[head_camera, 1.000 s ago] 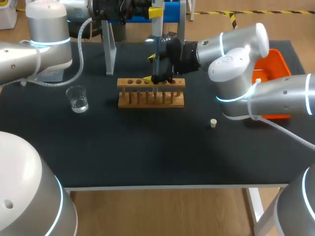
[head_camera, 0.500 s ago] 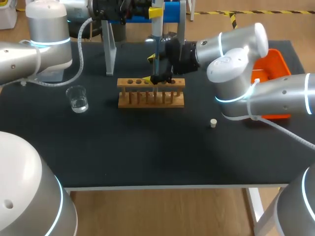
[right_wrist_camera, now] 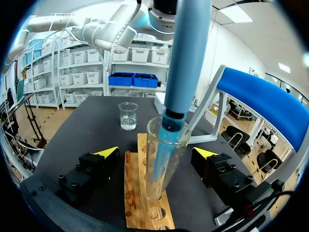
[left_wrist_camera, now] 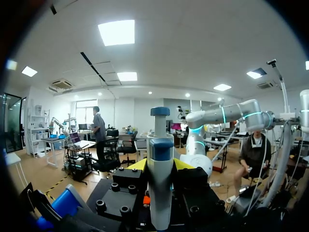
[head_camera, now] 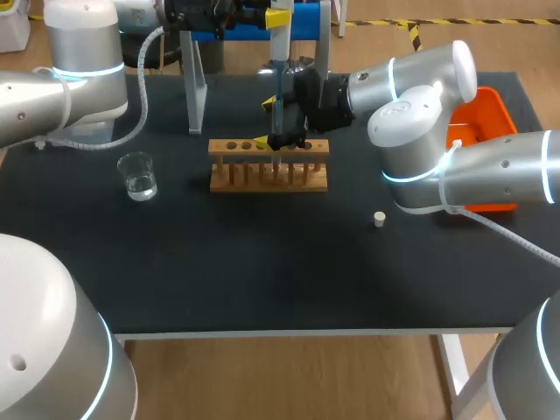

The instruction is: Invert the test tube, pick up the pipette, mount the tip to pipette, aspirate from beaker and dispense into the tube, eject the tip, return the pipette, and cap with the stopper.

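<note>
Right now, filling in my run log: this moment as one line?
left gripper: shut on blue-grey pipette | tip: inside clear glass test tube | tube: standing in wooden rack | right gripper: open, flanking tube

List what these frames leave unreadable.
- Tube: the liquid level is unclear in the right wrist view, behind the tip and glare. In the head view the right gripper covers it.
- Pipette: its lower end is cut off by the left wrist view's edge.
- Stopper: too small in the head view for detail.
</note>
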